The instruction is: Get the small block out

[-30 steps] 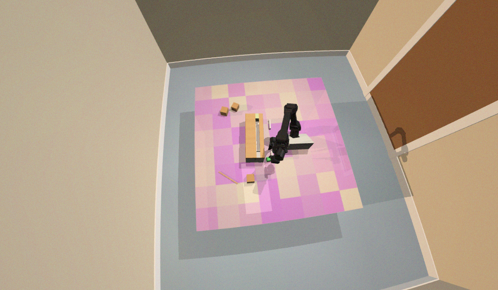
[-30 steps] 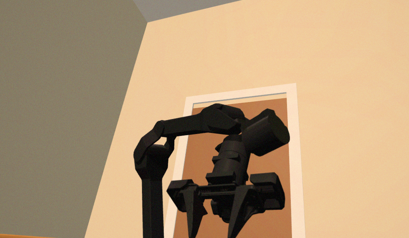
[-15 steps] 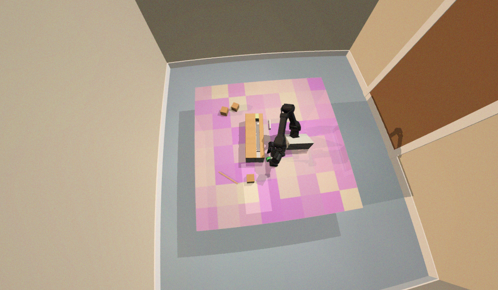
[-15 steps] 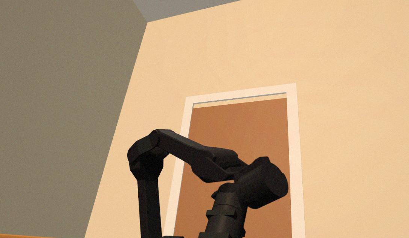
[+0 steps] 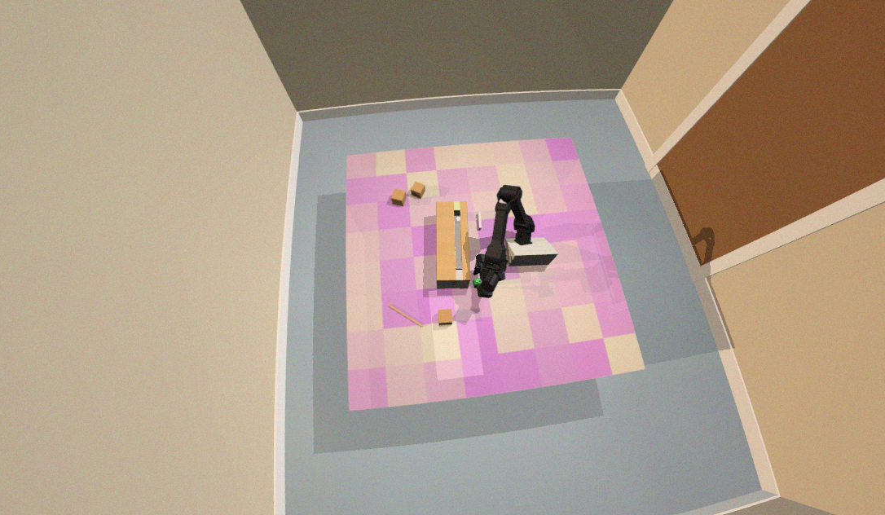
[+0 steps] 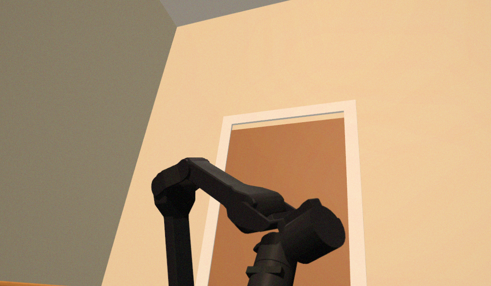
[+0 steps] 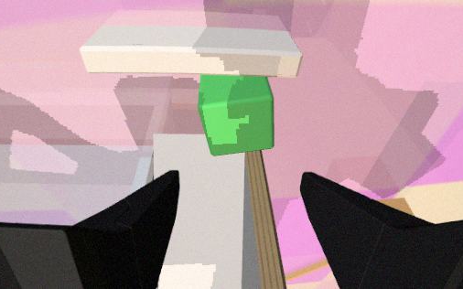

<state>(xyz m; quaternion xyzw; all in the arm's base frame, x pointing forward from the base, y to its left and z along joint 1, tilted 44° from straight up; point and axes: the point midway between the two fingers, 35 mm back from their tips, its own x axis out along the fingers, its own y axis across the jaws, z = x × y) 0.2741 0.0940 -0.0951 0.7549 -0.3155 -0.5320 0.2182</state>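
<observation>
Green block (image 7: 236,115) is out of the box (image 5: 451,245) and sits on the surface (image 5: 529,332), just off the box's near end, approx 5 o'clock of that end in the top view; in the wrist view it lies ahead of the fingers, touching or just under a pale bar (image 7: 190,55) at 12 o'clock. Contact there cannot be confirmed. Gripper (image 7: 240,183) is part-open, roughly mid-range, w/ nothing between the fingers. Step in hand, by judgement: align and descend for the pick. To do it well: centre the block in the gap first; in the wrist view it sits on the gap's centre line but well fwd, so advance toward 12 o'clock before dropping. Keep the 9 o'clock finger off the box's end wall (image 7: 204,206) and its wood edge (image 7: 261,219), both directly below the gap; any sideways contact there risks shoving the box. Approach vertical, close only once both fingers straddle opposite flat faces, then lift straight up and away from the box. Check the gap exceeds block width; open wider if marginal. Arm pose: base at approx 3 o'clock of the box, upper link raised, forearm (image 6: 236,198) sloping down and fwd, wrist pitched down over the box's near corner; the exterior view shows elbow and wrist housing only, fingers out of frame.
</observation>
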